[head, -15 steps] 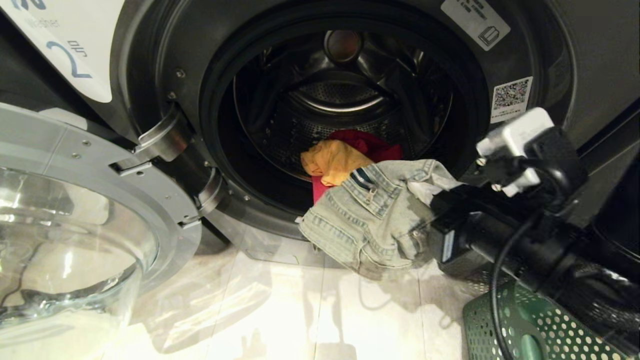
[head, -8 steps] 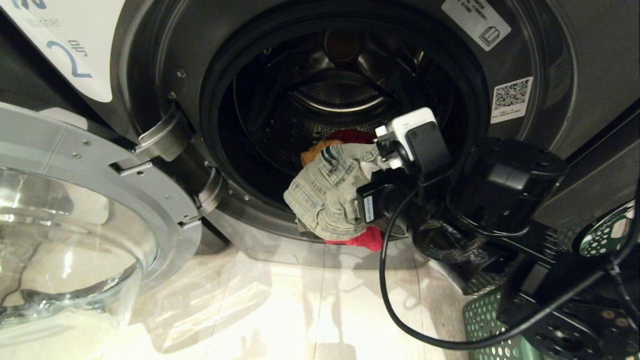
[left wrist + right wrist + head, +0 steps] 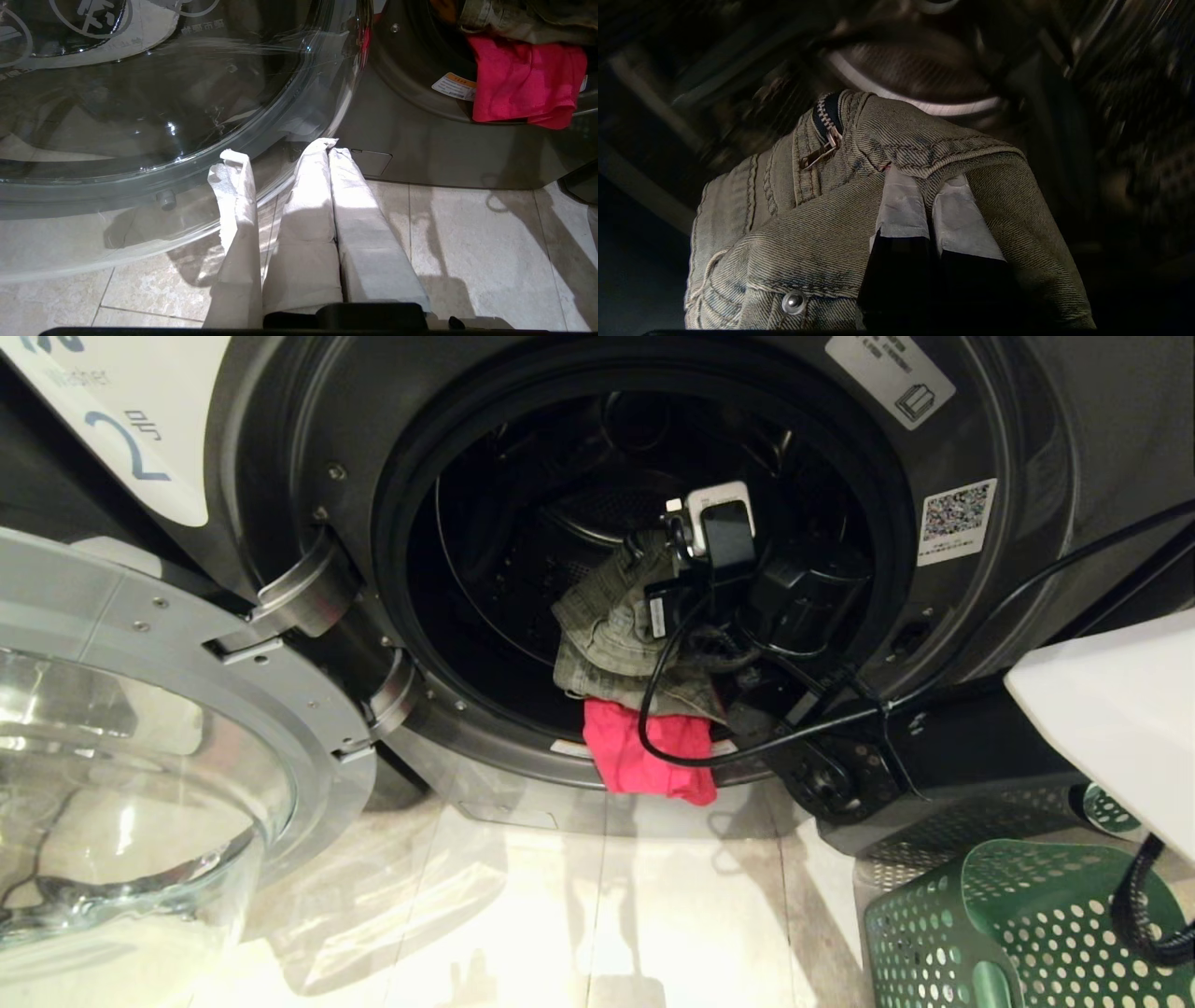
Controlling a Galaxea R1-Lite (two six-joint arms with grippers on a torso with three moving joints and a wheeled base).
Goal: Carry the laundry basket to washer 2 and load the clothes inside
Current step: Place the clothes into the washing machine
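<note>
Right gripper point(image 3: 931, 205): I pinch a faded, pale denim garment point(image 3: 607, 635) with jaws nearly closed

Change: a second ago I held it outside the door beside the dark green perforated plastic basket point(image 3: 1008, 924); now my arm reaches into the drum of the dark grey front-load washer labelled 2 point(image 3: 280, 448)

Clothes: a bright pink-red fabric point(image 3: 649, 756) hangs over the door lip, not fully in

Meaning: release comes next, I judge; the pink piece needs pushing in

Left gripper point(image 3: 327, 154): shut, empty, parked low by the open glass door point(image 3: 163, 116)

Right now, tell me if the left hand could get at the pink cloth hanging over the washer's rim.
Probably yes: the left hand is shut, empty and low by the open door; bare floor leads to the pink cloth.
</note>
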